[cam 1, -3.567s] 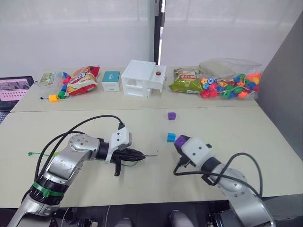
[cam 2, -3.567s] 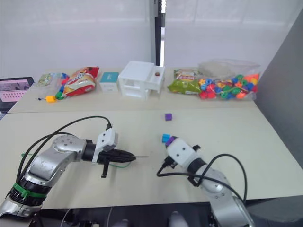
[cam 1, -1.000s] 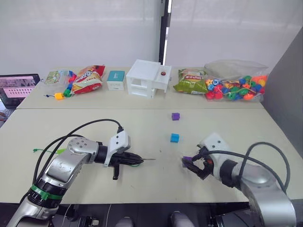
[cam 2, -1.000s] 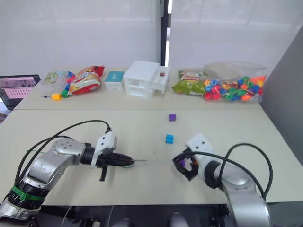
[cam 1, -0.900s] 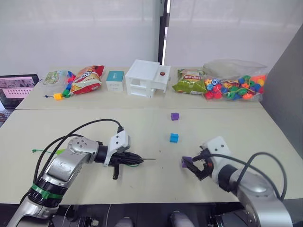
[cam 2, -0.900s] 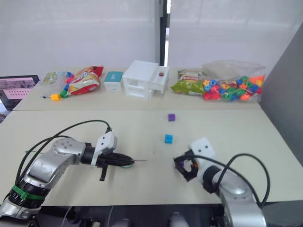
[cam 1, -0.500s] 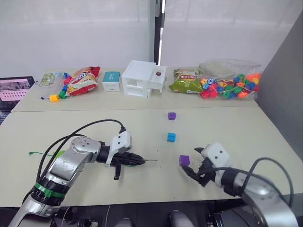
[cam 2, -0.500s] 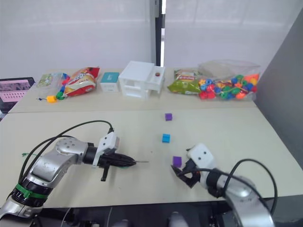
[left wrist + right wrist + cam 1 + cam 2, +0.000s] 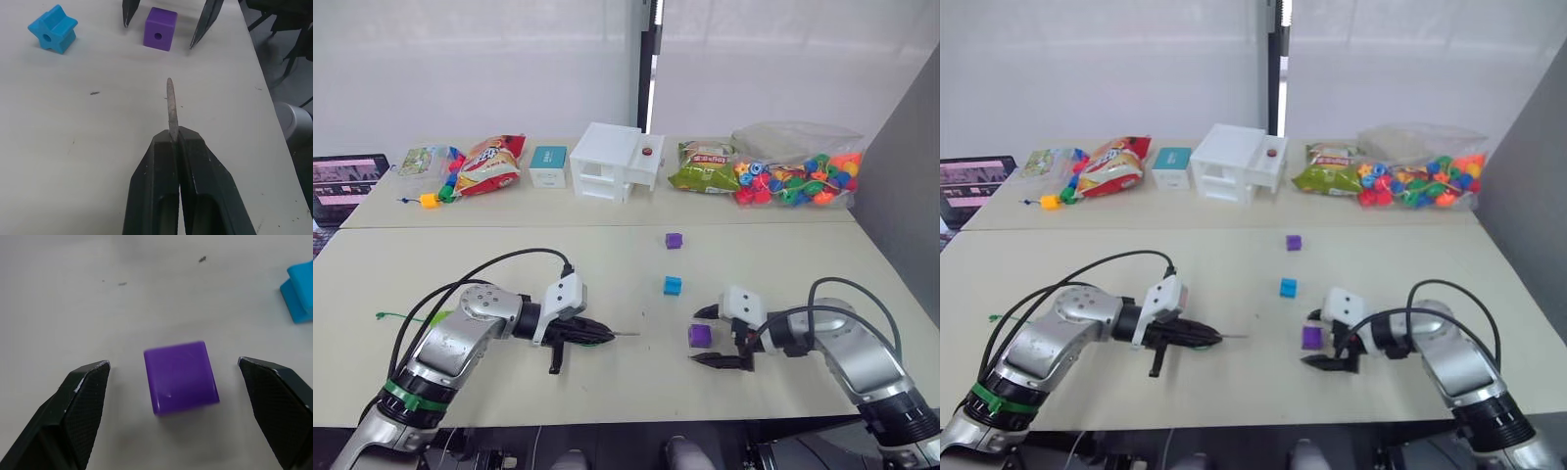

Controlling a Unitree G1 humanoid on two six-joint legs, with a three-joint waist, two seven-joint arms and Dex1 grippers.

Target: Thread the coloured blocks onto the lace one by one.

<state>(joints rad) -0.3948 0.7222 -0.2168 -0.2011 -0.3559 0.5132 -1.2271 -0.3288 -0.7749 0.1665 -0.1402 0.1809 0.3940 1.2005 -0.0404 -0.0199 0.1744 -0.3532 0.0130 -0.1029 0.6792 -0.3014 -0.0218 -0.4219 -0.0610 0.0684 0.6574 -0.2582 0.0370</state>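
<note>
1. The left gripper [image 9: 597, 336], low over the near part of the beige table [image 9: 607, 264], is clenched on the lace [image 9: 170, 108]: the stiff dark tip juts out from between the two pressed-together black fingers [image 9: 161, 186] and points across toward the right gripper. Behind the left arm, the thin green string trails over the table to its far end at the table's left edge [image 9: 384, 316].

2. The right gripper [image 9: 709, 336] hovers just above the table at about the same depth, its two black fingers [image 9: 80, 406] spread wide with nothing held. A purple cube block [image 9: 699, 335] sits on the table between them, touching neither; the left wrist view shows the hole in its side facing the lace tip.

3. A little farther back lies a blue star-shaped block [image 9: 673, 285] with a hole through its centre, clear of both grippers.

4. Beyond it, near the seam where the two tabletops meet, sits a smaller purple block [image 9: 674, 240], alone.

5. Along the far table stand a clear bag of coloured blocks [image 9: 795, 178] at the right, a green snack packet [image 9: 703, 167] beside it, a white box-like unit [image 9: 610, 162] in the middle, a small teal-and-white box [image 9: 546, 165], a red snack bag [image 9: 487, 164], and a few blocks already strung together [image 9: 440, 194] at the left.

6. A screen [image 9: 340, 176] shows at the far left edge.
</note>
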